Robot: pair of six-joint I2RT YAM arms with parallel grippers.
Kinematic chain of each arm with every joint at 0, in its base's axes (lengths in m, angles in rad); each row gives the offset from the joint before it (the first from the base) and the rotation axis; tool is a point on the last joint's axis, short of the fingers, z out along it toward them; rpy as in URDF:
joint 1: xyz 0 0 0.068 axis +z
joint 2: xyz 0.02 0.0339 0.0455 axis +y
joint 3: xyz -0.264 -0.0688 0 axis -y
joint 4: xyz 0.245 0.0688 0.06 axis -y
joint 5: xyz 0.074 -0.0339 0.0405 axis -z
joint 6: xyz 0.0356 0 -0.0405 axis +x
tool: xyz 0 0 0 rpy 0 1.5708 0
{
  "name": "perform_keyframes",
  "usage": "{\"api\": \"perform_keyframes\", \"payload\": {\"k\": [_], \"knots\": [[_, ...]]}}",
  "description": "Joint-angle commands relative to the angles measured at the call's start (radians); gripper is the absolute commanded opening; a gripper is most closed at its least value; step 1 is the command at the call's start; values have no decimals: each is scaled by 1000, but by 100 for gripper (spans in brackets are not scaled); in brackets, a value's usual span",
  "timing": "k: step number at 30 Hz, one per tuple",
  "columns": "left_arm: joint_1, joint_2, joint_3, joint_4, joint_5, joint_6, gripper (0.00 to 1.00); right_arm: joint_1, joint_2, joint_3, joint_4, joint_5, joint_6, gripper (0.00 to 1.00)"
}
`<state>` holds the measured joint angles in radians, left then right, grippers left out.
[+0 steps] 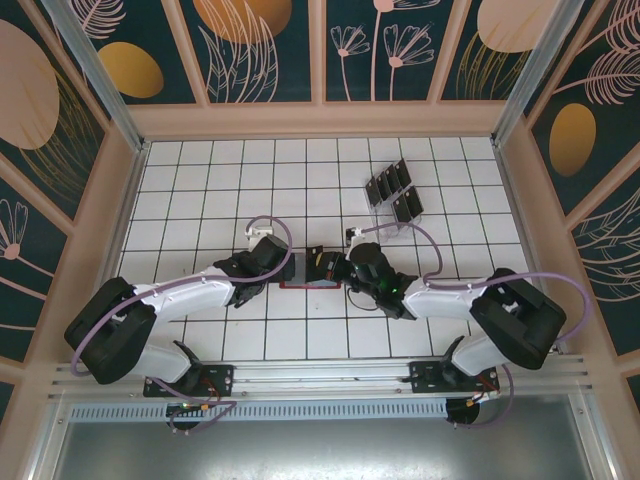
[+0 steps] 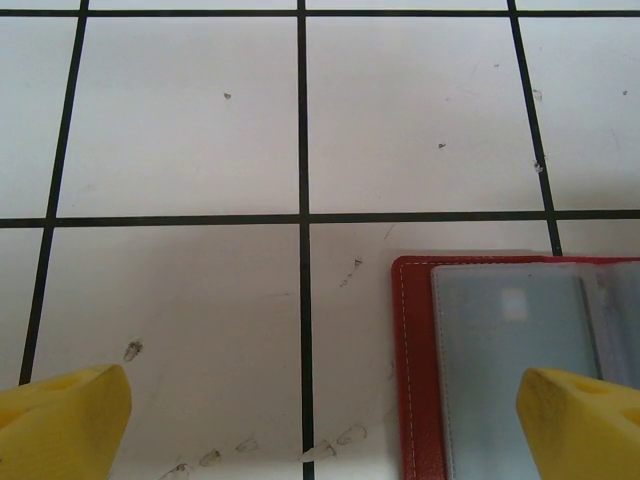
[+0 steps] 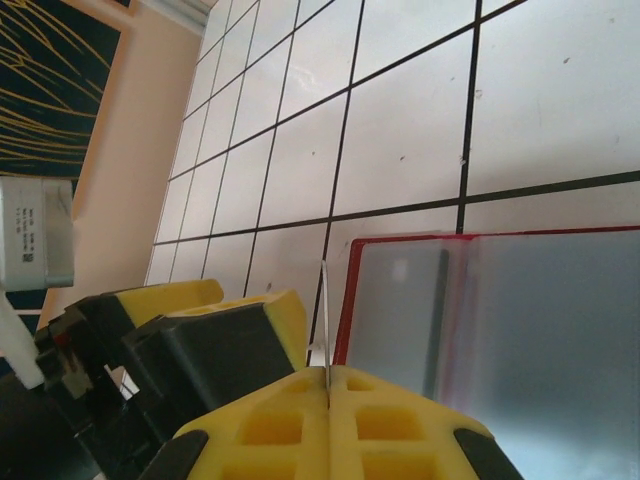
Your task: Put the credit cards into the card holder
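Card holder [image 1: 303,276] lies open on the tiled table [image 1: 200,180], clear sleeves [image 2: 510,350] up, between both hands. Left hand [image 2: 320,425] is spread wide, one fingertip [image 2: 585,425] above the sleeves. Right hand [image 3: 328,415] pinches a thin sheet [image 3: 324,300], seen edge-on. Credit cards [image 1: 393,185] stand in a clear rack [image 1: 375,208] farther back.

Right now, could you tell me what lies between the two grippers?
In the top view, the open card holder lies between the left gripper and the right gripper.
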<state>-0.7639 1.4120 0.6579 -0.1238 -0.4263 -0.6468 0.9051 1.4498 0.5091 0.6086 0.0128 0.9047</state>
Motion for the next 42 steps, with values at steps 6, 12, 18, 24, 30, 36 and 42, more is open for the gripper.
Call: {"api": "perform_keyframes", "payload": {"k": [6,12,18,24,30,36,42], "knots": [[6,21,-6,2,5,6,98,-15,83,9,92,30,15,0],[6,33,-4,5,5,10,99,-37,114,0,86,26,11,0],[6,51,6,7,4,18,99,-63,147,-27,93,21,9,0],[6,60,19,2,0,33,98,-80,164,-48,81,19,13,0],[6,64,26,12,6,54,98,-80,158,-55,71,24,14,0],[6,79,25,24,12,68,98,-80,157,-55,69,22,17,0],[6,118,22,46,8,75,98,-80,160,-58,68,22,18,0]]}}
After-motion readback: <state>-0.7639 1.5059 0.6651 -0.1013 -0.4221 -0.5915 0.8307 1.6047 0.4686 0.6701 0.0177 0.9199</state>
